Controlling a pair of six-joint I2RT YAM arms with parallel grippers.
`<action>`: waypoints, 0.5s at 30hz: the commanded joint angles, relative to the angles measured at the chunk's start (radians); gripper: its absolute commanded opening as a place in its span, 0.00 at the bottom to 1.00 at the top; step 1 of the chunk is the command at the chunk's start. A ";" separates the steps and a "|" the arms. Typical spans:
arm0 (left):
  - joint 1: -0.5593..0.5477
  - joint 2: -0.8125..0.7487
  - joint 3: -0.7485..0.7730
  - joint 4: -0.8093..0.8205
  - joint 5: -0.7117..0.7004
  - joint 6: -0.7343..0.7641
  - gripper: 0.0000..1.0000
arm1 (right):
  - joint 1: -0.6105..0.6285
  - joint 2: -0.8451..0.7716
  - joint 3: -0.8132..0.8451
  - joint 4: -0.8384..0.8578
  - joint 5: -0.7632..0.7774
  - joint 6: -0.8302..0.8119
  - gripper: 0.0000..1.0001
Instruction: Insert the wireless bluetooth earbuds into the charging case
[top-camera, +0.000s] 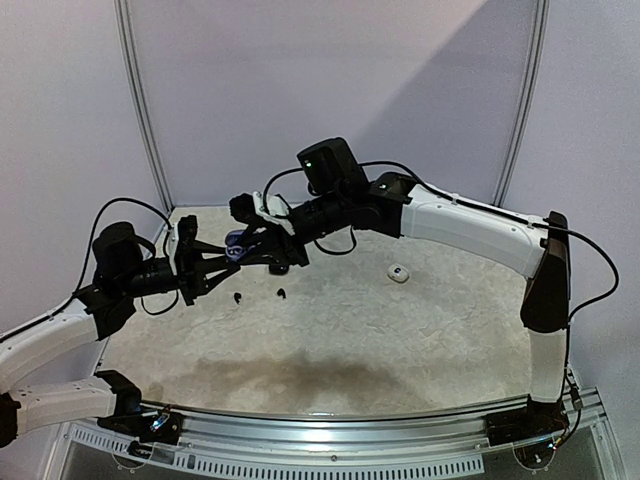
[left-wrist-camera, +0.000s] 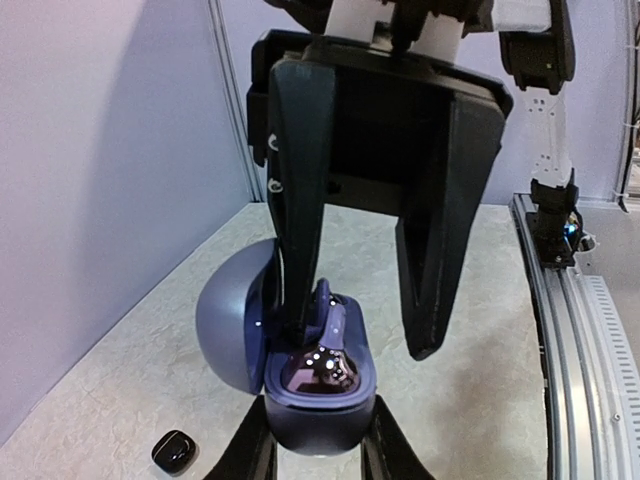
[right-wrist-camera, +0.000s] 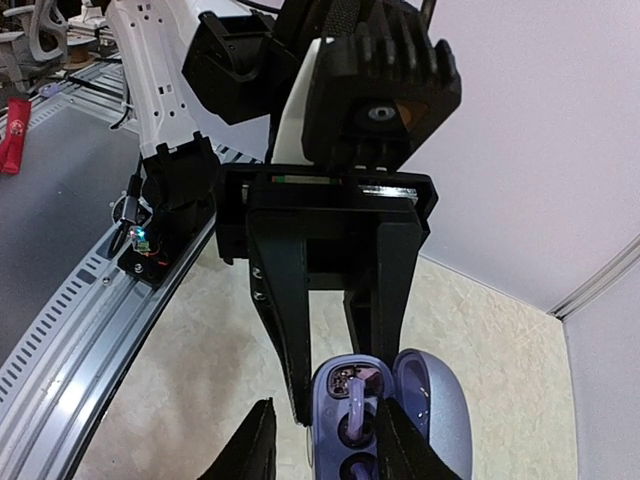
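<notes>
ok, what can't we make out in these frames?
Left wrist: right gripper finger blocks part of the charging case interior; earbud seating unclear.
Right wrist: bottom frame edge cuts off the case's lower part.
Top external: white item too small to identify.

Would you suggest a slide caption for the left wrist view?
Left gripper holds the open charging case; right gripper, jaws apart, hovers at an earbud inside it.

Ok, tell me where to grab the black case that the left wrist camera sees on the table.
Come straight down from above and pinch the black case across its shorter width. It lies low and flat on the table, so a sideways approach would likely scrape the surface. Its glossy rounded shell may slip.
</notes>
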 joint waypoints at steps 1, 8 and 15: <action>-0.011 0.002 -0.019 -0.006 -0.037 -0.010 0.00 | 0.001 -0.047 -0.007 0.038 0.027 0.036 0.37; -0.011 -0.008 -0.041 -0.049 -0.075 0.050 0.00 | -0.030 -0.165 -0.098 0.226 -0.046 0.165 0.43; -0.019 -0.025 -0.035 -0.104 -0.055 0.163 0.00 | -0.045 -0.061 -0.029 0.280 0.236 0.388 0.47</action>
